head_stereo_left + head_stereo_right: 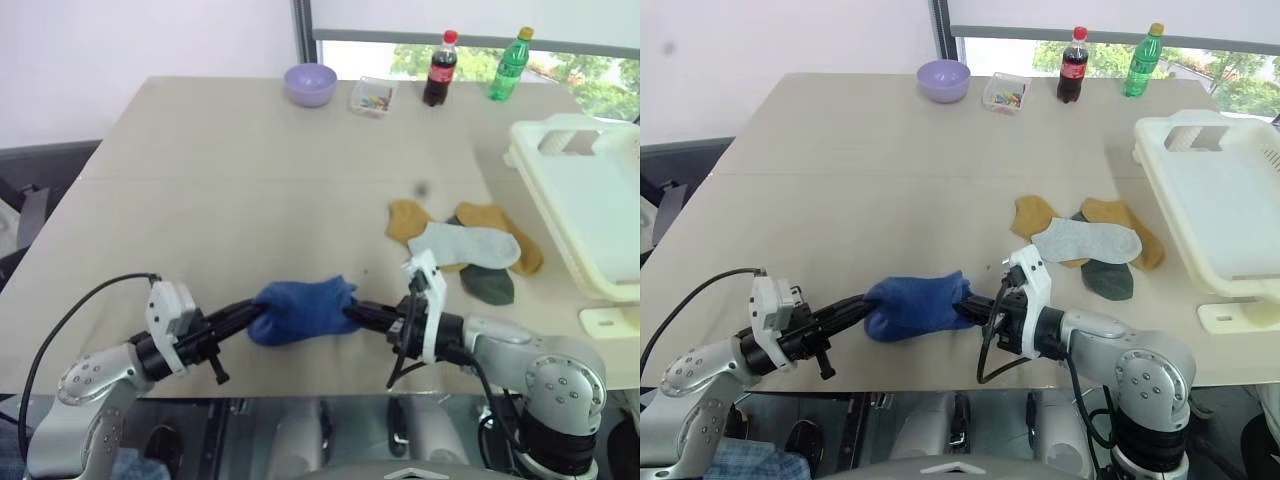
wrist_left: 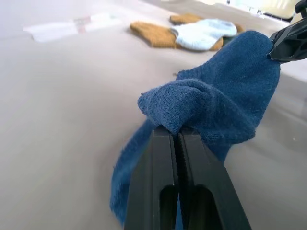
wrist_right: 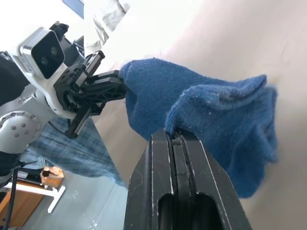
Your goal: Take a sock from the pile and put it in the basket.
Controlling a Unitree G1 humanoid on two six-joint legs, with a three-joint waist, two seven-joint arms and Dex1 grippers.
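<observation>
Sock (image 1: 303,309) in blue hangs limp and light between my left gripper (image 1: 262,315) and right gripper (image 1: 352,312), each pinching one end closed.

A royal blue knitted sock (image 1: 302,309) is held over the beige table (image 1: 230,170), pinched between the left gripper (image 1: 262,314) and the right gripper (image 1: 350,313).
</observation>
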